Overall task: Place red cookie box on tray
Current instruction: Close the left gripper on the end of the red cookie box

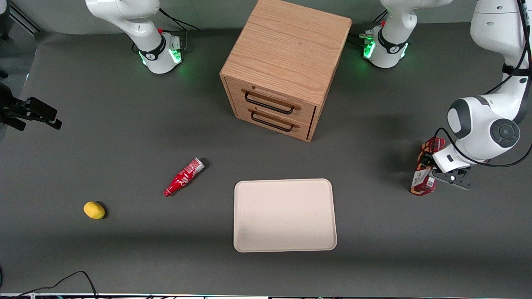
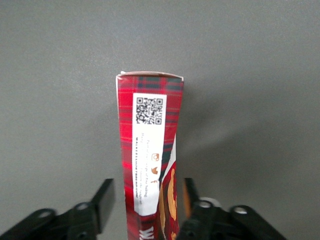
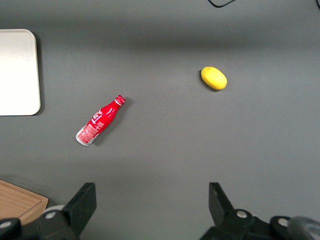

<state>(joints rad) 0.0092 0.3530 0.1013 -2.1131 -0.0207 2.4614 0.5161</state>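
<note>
The red cookie box (image 1: pixel 422 182) is a long dark-red plaid carton lying on the table toward the working arm's end, well apart from the tray (image 1: pixel 284 216). In the left wrist view the box (image 2: pixel 150 130) shows its white label and QR code. My left gripper (image 1: pixel 428 164) is low over the box, open. Its fingers (image 2: pixel 105 195) straddle the box's width, with a gap showing on at least one side. The gripper (image 2: pixel 148 182) holds nothing. The pale beige tray lies flat near the table's middle, nearer the front camera than the cabinet, and its corner also shows in the right wrist view (image 3: pixel 17 70).
A wooden two-drawer cabinet (image 1: pixel 282 66) stands farther from the camera than the tray. A red plastic bottle (image 1: pixel 183 177) lies on its side beside the tray, toward the parked arm's end. A yellow lemon-like fruit (image 1: pixel 94 210) lies farther that way.
</note>
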